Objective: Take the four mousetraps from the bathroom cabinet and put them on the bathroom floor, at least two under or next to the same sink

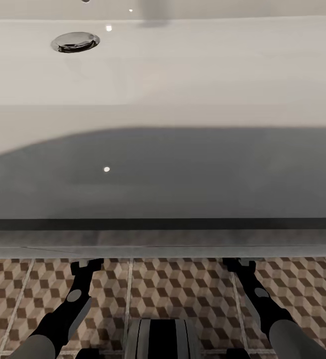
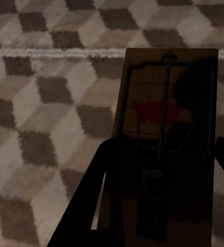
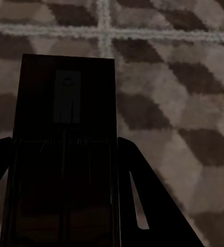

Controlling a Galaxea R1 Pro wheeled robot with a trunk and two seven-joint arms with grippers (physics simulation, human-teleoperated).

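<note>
Each hand (image 2: 161,206) (image 3: 66,206) grips a mousetrap (image 2: 166,118) (image 3: 66,103), fingertips shadowed.

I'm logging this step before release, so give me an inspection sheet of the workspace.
Surface: bathroom floor, cube-pattern tiles, pale grout.
Job's things: one mousetrap between the left gripper fingers; another mousetrap between the right gripper fingers; both over tiles.
Clutter: nothing seen.
Grippers: both arms reach under the sink edge.
Cables: nothing seen.
Surroundings: white basin with chrome drain.
</note>
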